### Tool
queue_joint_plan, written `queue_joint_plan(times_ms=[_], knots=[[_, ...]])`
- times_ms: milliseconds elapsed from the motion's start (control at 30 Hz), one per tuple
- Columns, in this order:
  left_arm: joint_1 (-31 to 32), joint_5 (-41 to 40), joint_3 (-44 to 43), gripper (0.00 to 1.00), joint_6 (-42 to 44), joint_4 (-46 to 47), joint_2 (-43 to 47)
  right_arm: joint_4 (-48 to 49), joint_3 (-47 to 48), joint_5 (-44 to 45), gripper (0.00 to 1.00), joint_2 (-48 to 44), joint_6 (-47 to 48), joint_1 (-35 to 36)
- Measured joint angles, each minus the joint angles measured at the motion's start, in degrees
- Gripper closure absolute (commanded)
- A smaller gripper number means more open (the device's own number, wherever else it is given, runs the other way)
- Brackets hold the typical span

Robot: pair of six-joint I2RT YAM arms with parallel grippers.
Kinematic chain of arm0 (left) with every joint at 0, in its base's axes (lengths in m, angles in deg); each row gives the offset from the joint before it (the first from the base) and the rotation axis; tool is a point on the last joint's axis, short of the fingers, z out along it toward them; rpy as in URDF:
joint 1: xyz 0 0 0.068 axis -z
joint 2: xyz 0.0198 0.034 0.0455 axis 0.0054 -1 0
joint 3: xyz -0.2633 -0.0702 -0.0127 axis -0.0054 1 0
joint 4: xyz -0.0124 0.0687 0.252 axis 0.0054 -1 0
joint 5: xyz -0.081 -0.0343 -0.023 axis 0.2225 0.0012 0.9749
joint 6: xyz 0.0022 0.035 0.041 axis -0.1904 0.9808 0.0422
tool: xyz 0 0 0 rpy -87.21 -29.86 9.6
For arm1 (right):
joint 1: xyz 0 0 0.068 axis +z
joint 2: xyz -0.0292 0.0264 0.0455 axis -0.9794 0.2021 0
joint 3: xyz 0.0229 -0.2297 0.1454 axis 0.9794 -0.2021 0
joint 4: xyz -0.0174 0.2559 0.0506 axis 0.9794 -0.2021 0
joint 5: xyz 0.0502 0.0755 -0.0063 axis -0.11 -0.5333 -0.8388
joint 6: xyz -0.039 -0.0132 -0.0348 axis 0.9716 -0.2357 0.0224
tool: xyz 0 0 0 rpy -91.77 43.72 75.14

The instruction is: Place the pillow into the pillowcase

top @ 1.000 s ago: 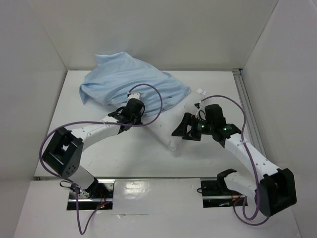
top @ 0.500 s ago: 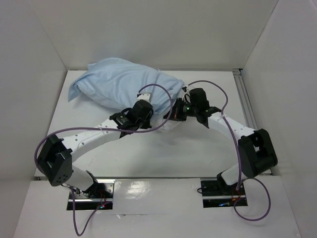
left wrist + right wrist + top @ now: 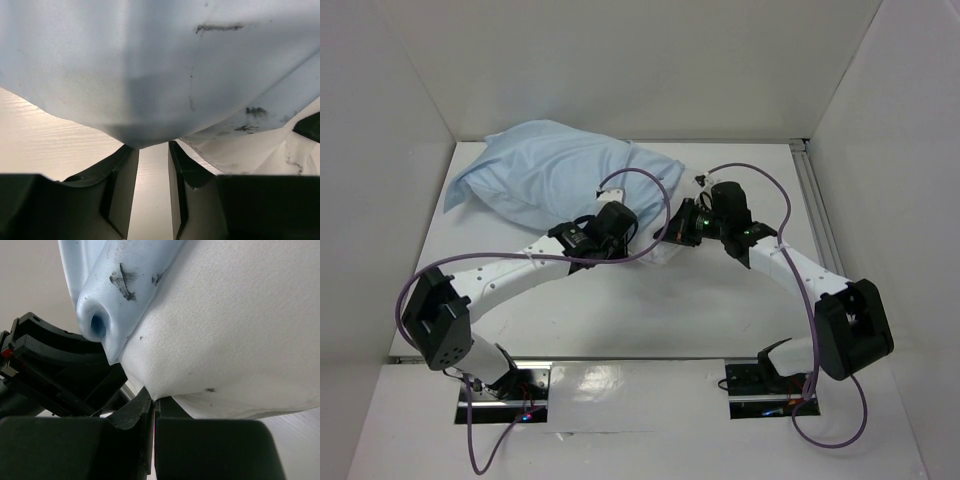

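Note:
The light-blue pillowcase [image 3: 545, 178] lies plump at the back left of the table, its mouth facing right. The white pillow fills it, and a whole end of it still sticks out at the mouth. My left gripper [image 3: 632, 228] sits at the case's lower edge. In the left wrist view its jaws [image 3: 152, 147] stand apart, bare table between them and the pillowcase's [image 3: 150, 65] hem draped over the tips. My right gripper [image 3: 678, 228] is at the mouth. In the right wrist view it [image 3: 154, 402] is shut on a pinch of the pillow [image 3: 235, 330], beside the rolled pillowcase edge [image 3: 107, 290].
White walls close in the table at the back and both sides. A metal rail [image 3: 815, 210] runs along the right edge. Purple cables loop over both arms. The two wrists sit close together, and the left arm's black body [image 3: 50, 370] fills the lower left of the right wrist view.
Within the last second the pillow went into the pillowcase and the right gripper shut on the pillow's corner. The left gripper's jaws have just parted, and the bundle has slid slightly left.

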Motion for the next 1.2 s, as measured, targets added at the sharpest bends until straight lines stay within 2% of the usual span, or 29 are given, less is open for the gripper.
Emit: queue_joint_plan(times_ms=[67,167,233,267,300,367,467,533,633,733,800,833,867,933,967,1033,1200], knots=[[0.1,-0.3,-0.5,0.57,-0.1,-0.5,-0.3,0.1,-0.1,0.1,1.00,0.0,0.2,0.0],[0.1,-0.8,-1.1,0.69,-0.9,-1.0,-0.9,0.0,-0.2,0.1,1.00,0.0,0.2,0.0],[0.1,-1.6,-1.3,0.55,-1.3,-1.6,-1.2,0.0,-0.2,0.1,1.00,0.0,0.2,0.0],[0.1,-1.9,-1.4,0.42,-1.3,-2.0,-1.4,0.0,-0.2,0.1,1.00,0.0,0.2,0.0],[0.1,-2.5,-1.6,0.25,-1.5,-2.4,-1.6,0.0,-0.2,0.2,1.00,0.0,0.2,0.0],[0.1,-4.3,-1.6,0.19,-2.1,-3.4,-2.1,0.0,-0.2,0.2,1.00,0.0,0.2,0.0],[0.1,-6.0,-1.3,0.18,-2.5,-3.5,-2.8,0.0,-0.2,0.2,1.00,0.0,0.3,0.0],[0.1,-6.4,-0.2,0.22,-2.5,-2.4,-3.0,-0.1,-0.2,0.2,1.00,0.0,0.5,0.0],[0.1,-6.7,2.9,0.34,-2.2,0.3,-3.0,-0.2,-0.2,0.2,1.00,0.0,0.7,0.0],[0.1,-7.4,4.4,0.37,-1.2,2.0,-3.3,-0.3,-0.2,0.2,1.00,0.0,0.9,0.0],[0.1,-8.5,4.4,0.43,-1.0,3.5,-4.3,-0.3,-0.2,0.2,1.00,0.0,0.9,0.0],[0.1,-9.0,4.3,0.51,-0.9,3.9,-5.0,-0.3,-0.2,0.2,1.00,0.0,0.9,0.0],[0.1,-9.5,4.2,0.54,-0.9,4.1,-5.6,-0.5,-0.1,0.2,1.00,0.0,1.1,0.0],[0.1,-10.4,3.8,0.66,-0.5,4.1,-6.6,-0.8,-0.1,0.2,1.00,0.0,1.3,0.0],[0.2,-10.8,3.7,0.80,-0.1,4.2,-7.0,-0.8,-0.1,0.3,1.00,0.0,1.4,0.0],[0.1,-11.4,3.2,0.98,0.3,4.0,-7.0,-1.0,-0.1,0.3,1.00,0.0,1.6,0.0],[0.0,-12.5,0.9,1.00,0.5,3.4,-7.0,-1.2,-0.1,0.4,1.00,0.0,1.7,0.0]])
